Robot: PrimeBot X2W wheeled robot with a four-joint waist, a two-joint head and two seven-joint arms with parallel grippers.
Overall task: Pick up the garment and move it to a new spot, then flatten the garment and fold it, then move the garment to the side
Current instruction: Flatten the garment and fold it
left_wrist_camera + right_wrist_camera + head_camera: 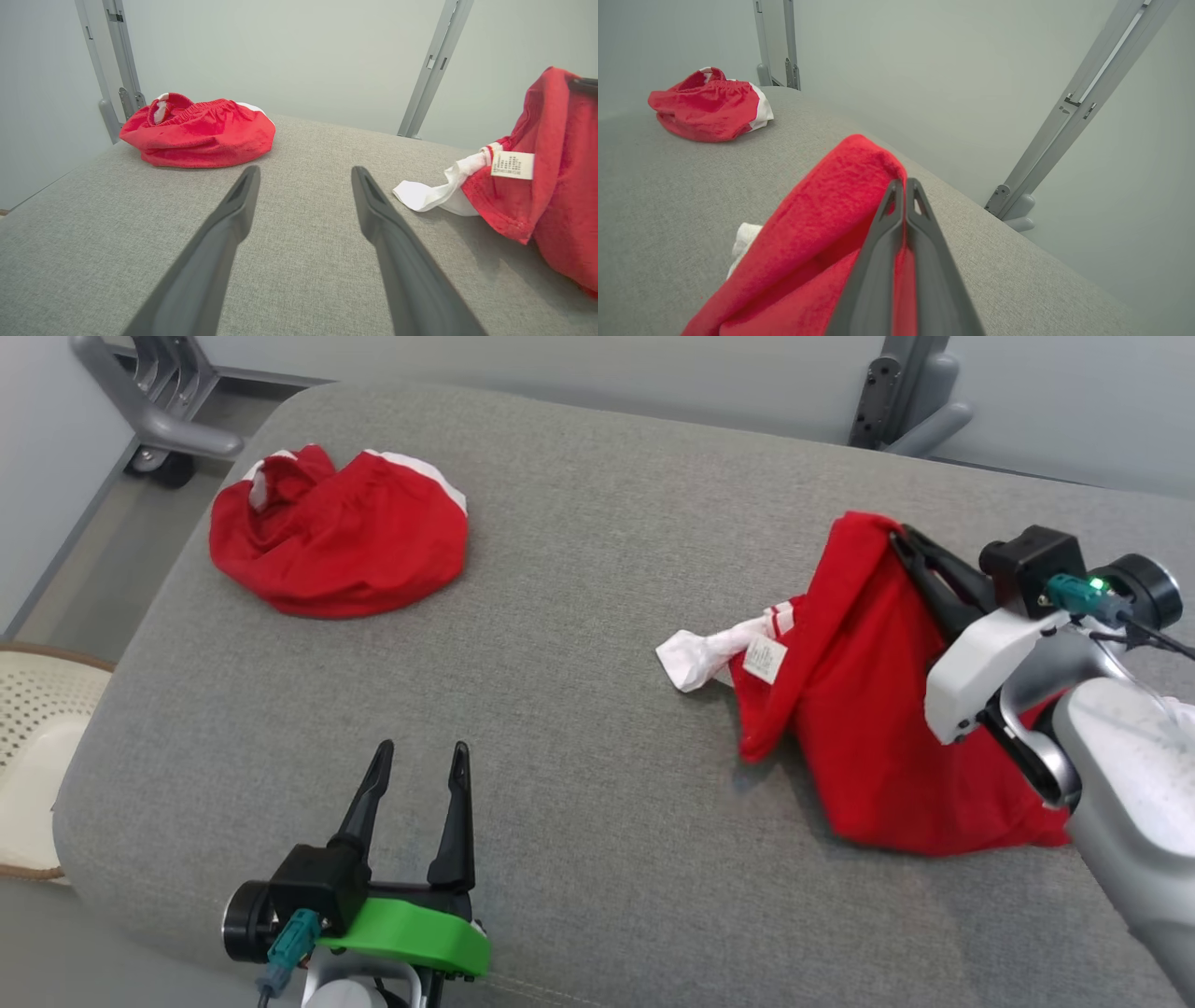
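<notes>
A red garment (868, 709) with white trim and a white label hangs in a peak over the grey cushion, right of centre. My right gripper (901, 539) is shut on its top edge and lifts it; the lower part still rests on the cushion. In the right wrist view the red garment (822, 224) drapes over and left of the closed fingers (903, 205). My left gripper (422, 756) stands open near the front edge, nothing between its fingers. The left wrist view has the garment (551, 177) at far right, apart from the open left gripper (303, 177).
A second crumpled red garment (336, 532) lies at the far left of the grey cushion (579, 569). Grey metal frame legs (906, 392) stand behind the cushion. A perforated white basket (37, 737) sits left of the cushion's edge.
</notes>
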